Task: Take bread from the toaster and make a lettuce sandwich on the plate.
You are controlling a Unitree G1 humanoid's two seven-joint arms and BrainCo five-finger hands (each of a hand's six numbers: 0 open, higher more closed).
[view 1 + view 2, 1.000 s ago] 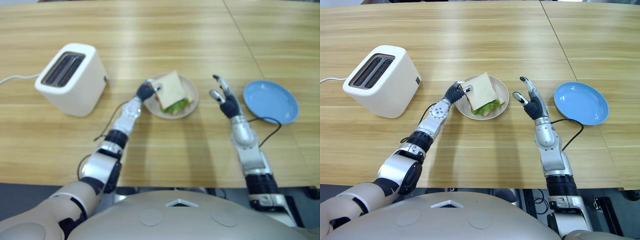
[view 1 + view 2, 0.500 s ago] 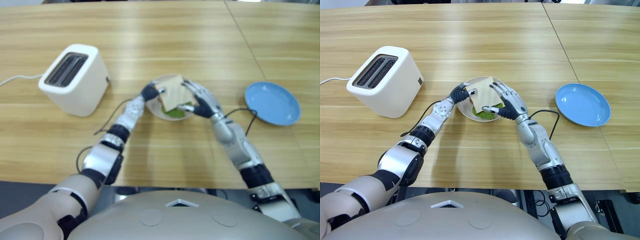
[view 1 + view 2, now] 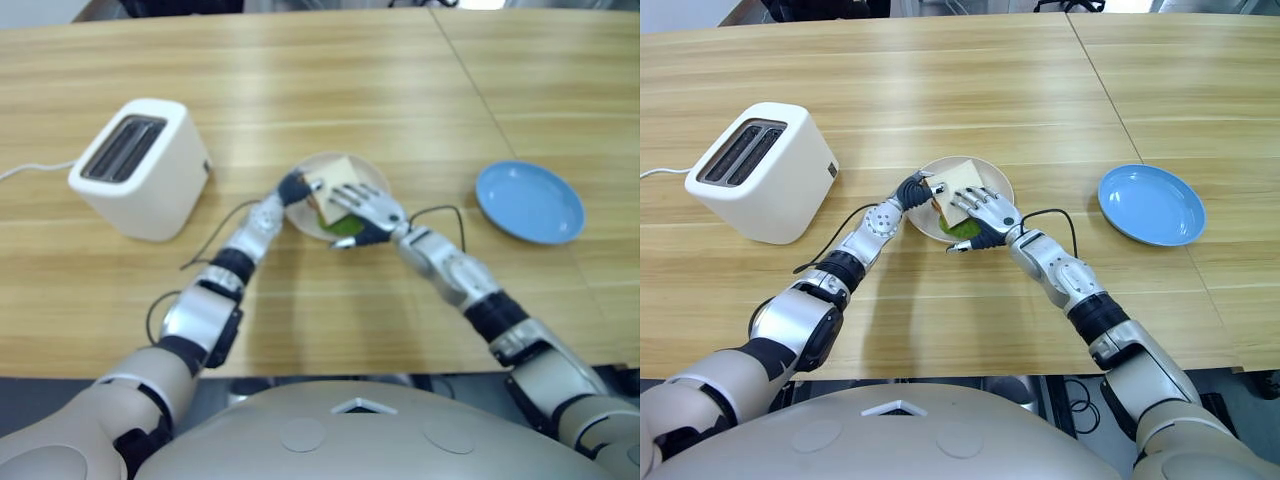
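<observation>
A light wooden bench [image 3: 940, 80] with lengthwise grain abuts a second one [image 3: 1200, 90] along a thin seam [image 3: 1110, 105]; dark floor [image 3: 50, 398] shows below the near edge

— On my feed, over to the right, I see a blue plate [image 3: 1151, 204] lying flat on the wooden bench [image 3: 940, 80].

— I've got it too. It sits across a seam [image 3: 1095, 85] between two bench panels. At the far left I see a white cord [image 3: 655, 172] on the bench, running off the edge.
</observation>
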